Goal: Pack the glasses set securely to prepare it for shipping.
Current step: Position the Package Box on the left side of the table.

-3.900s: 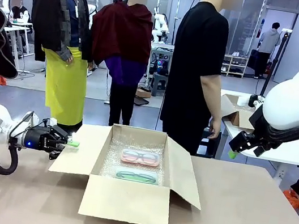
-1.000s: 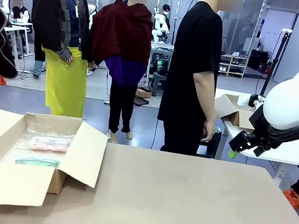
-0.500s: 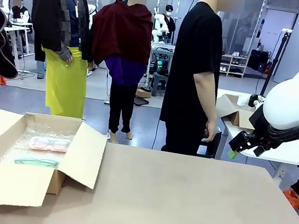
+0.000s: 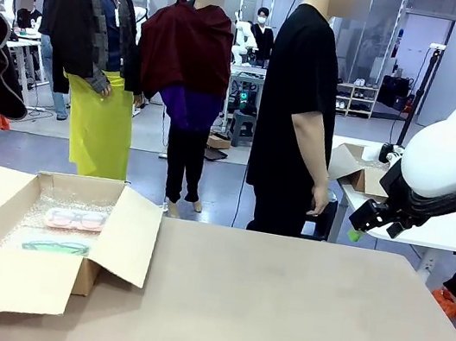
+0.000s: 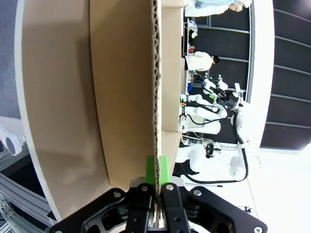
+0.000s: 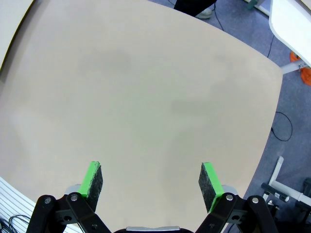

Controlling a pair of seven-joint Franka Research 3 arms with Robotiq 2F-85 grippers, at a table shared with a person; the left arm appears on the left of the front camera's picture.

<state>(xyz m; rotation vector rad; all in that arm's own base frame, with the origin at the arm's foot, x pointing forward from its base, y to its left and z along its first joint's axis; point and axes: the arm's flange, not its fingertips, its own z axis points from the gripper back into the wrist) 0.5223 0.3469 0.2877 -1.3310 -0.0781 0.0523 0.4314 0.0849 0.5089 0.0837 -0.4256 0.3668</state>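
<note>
Left gripper (image 5: 157, 177): jaws drawn narrow, the two green pads (image 5: 164, 168) pinching the edge of a cardboard flap (image 5: 156, 73) that runs straight up from between them in the left wrist view. In the front view only a green fingertip shows at the picture's left edge, touching the left flap of the open cardboard box (image 4: 8, 278).

The box stands at the left end of the table (image 4: 299, 322), all flaps spread outward. Just beyond the held flap, inside the box on clear bubble wrap (image 4: 37, 213), lie the two glasses packs: the teal-green pack (image 4: 56, 246) nearer the robot, the pink-red pack (image 4: 75, 219) just behind it, close together; contact between them cannot be determined.

Right gripper (image 6: 151, 183): jaws spread wide, holding nothing, poised above bare tabletop. In the front view it hangs raised at the table's right side, well apart from the box.

A person (image 4: 299, 104) in black stands at the far side, hands down.
</note>
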